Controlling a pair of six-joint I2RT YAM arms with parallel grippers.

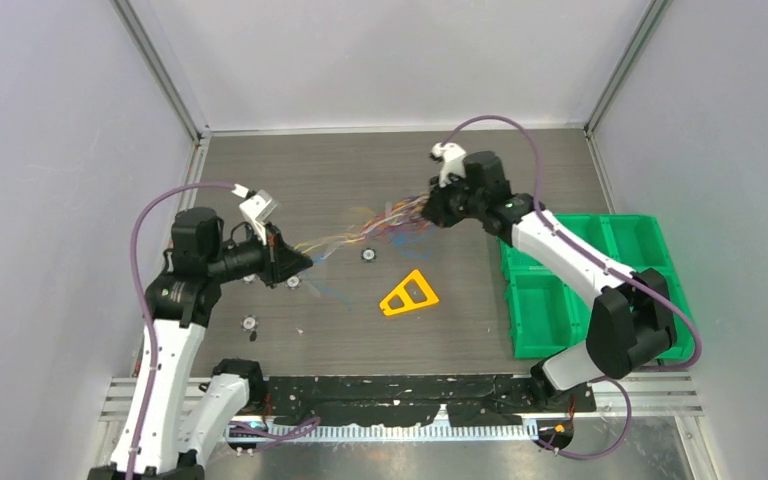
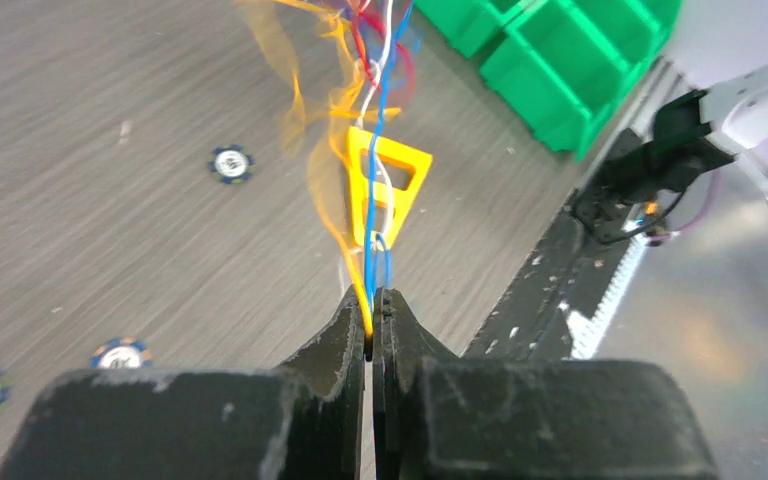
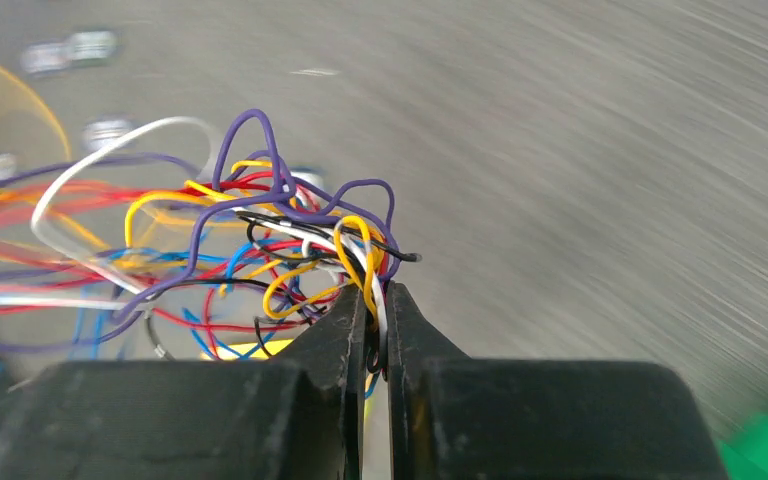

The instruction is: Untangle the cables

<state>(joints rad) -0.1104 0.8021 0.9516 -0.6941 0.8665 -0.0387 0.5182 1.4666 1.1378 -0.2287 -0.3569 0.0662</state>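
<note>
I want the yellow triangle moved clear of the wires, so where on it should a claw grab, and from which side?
Probably grip one bar of the yellow triangle from straight above, one finger down in a cutout, the other outside the edge. It lies flat on the table, so from the side there is little to pinch. The cables run farther back.

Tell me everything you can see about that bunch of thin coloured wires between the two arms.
The bunch of thin coloured wires is a loose tangle of flexible, plastic-looking strands: purple, red, orange, yellow, blue, white, black. The left gripper, shut, pinches orange and blue strands at one end. The right gripper, shut, pinches yellow and white ones at the other, beside the densest knot of loops, so the bunch stretches between them.
</note>
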